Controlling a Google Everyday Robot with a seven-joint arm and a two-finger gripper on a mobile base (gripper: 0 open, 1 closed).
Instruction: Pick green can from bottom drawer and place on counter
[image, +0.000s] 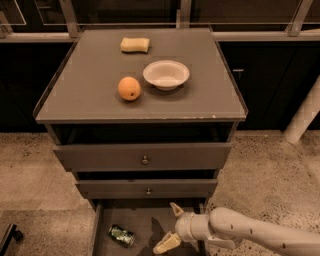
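The green can (122, 235) lies on its side on the floor of the open bottom drawer (145, 229), toward its left side. My gripper (170, 226) is open over the drawer's right part, a short way right of the can and apart from it. One fingertip (175, 208) points up toward the drawer above; the other (165, 244) hangs low near the frame's bottom. The pale arm reaches in from the lower right. The counter (200, 100) is the grey cabinet top above.
On the counter sit an orange (129, 88), a white bowl (166, 74) and a yellow sponge (135, 45). Two knobbed drawers (145, 160) stick out above the bottom drawer. A white post (302, 117) stands at the right. Speckled floor surrounds the cabinet.
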